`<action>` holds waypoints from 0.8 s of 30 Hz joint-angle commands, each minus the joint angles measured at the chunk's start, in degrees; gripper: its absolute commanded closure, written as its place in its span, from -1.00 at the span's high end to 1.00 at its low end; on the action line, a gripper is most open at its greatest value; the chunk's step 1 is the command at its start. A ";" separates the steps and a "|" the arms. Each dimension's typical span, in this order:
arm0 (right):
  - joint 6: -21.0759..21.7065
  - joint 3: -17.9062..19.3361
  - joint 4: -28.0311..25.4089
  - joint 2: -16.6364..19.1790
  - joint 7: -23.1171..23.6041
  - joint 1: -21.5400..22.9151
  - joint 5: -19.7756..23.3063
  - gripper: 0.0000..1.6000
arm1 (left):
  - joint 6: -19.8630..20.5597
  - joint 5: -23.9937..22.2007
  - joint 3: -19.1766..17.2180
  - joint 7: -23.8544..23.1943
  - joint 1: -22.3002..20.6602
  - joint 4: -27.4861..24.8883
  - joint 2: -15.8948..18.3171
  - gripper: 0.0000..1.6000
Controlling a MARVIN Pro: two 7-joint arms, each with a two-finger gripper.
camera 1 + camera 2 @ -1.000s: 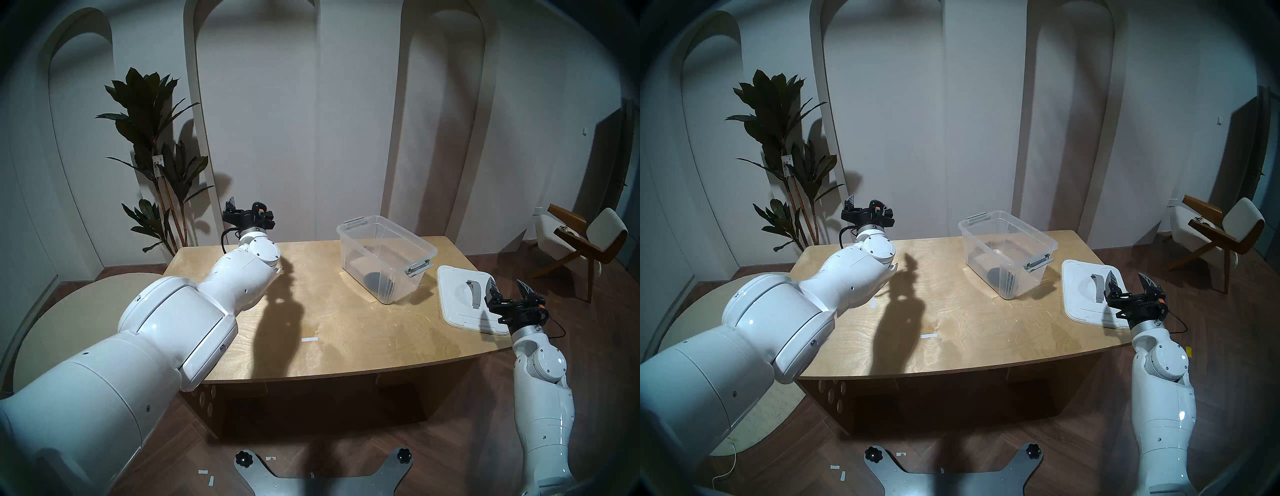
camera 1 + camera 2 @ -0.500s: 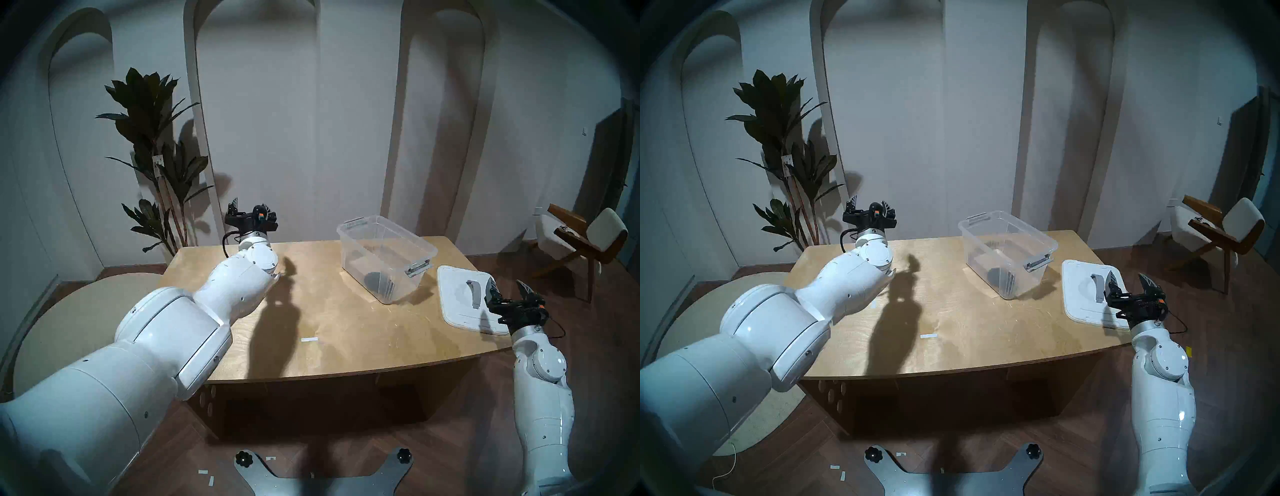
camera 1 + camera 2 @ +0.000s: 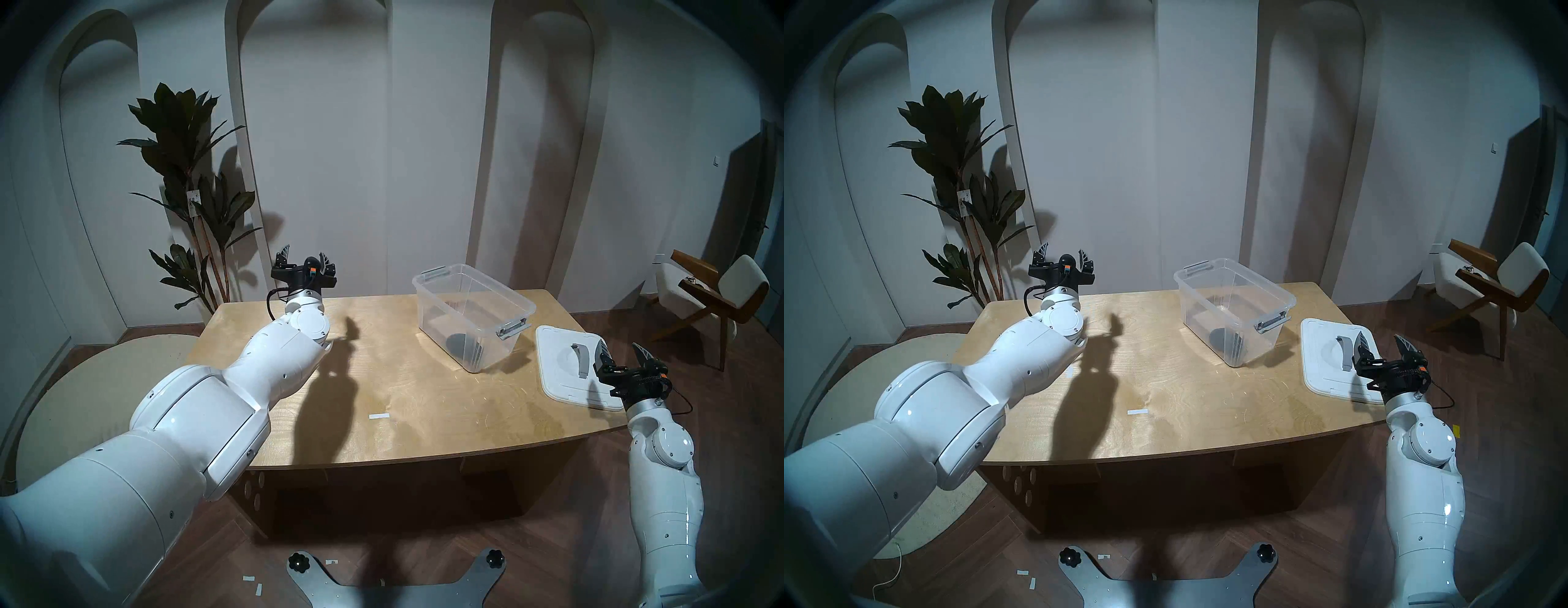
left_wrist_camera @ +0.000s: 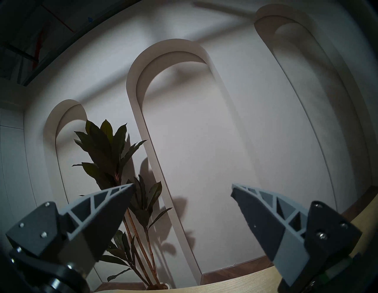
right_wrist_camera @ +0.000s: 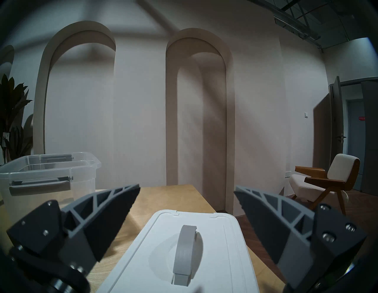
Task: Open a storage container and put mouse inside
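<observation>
From the head, the bin (image 3: 473, 316) is sitting open on the table (image 3: 403, 395), the mouse (image 3: 459, 343) lying inside, the lid (image 3: 568, 369) resting beside it. Left wrist: the left claw (image 4: 183, 187) is gaping, empty. Right wrist: the right claw (image 5: 187, 189) is spreading wide above the lid.

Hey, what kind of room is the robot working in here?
Probably a staged living-room style set: arched wall niches, a tall potted plant, a wooden armchair and a wooden table.
</observation>
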 commanded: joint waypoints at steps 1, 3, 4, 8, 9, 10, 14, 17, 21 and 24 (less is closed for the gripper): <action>-0.39 -0.10 -1.14 0.17 0.16 0.51 0.01 1.00 | -2.07 -0.04 -0.11 -1.14 0.22 -3.62 1.81 1.00; -0.39 -0.10 -1.14 0.17 0.17 0.51 0.01 1.00 | -2.27 -0.05 -0.11 -1.38 0.44 -4.06 2.05 1.00; -0.39 -0.10 -1.14 0.17 0.17 0.51 0.01 1.00 | -2.45 -0.06 -0.12 -1.61 0.64 -4.48 2.27 1.00; -0.40 -0.10 -1.15 0.17 0.19 0.51 0.01 1.00 | -3.25 -0.13 -0.16 -2.74 1.72 -6.77 3.43 1.00; -0.40 -0.10 -1.15 0.17 0.19 0.51 0.01 1.00 | -3.40 -0.15 -0.17 -2.99 1.97 -7.31 3.69 1.00; -0.40 -0.10 -1.15 0.17 0.20 0.51 0.02 1.00 | -3.54 -0.17 -0.19 -3.24 2.24 -7.89 3.97 1.00; -0.40 -0.10 -1.16 0.17 0.22 0.51 0.02 1.00 | -4.01 -0.25 -0.25 -4.13 3.23 -10.03 5.00 1.00; -0.41 -0.09 -1.17 0.17 0.24 0.51 0.03 1.00 | -4.29 -0.33 -0.34 -4.82 4.08 -11.87 5.85 1.00; -0.41 -0.09 -1.18 0.17 0.26 0.51 0.03 1.00 | -4.54 -0.43 -0.53 -5.70 5.30 -14.47 7.02 1.00; -0.42 -0.09 -1.19 0.17 0.27 0.51 0.03 1.00 | -4.64 -0.55 -0.74 -6.34 6.28 -16.52 7.90 1.00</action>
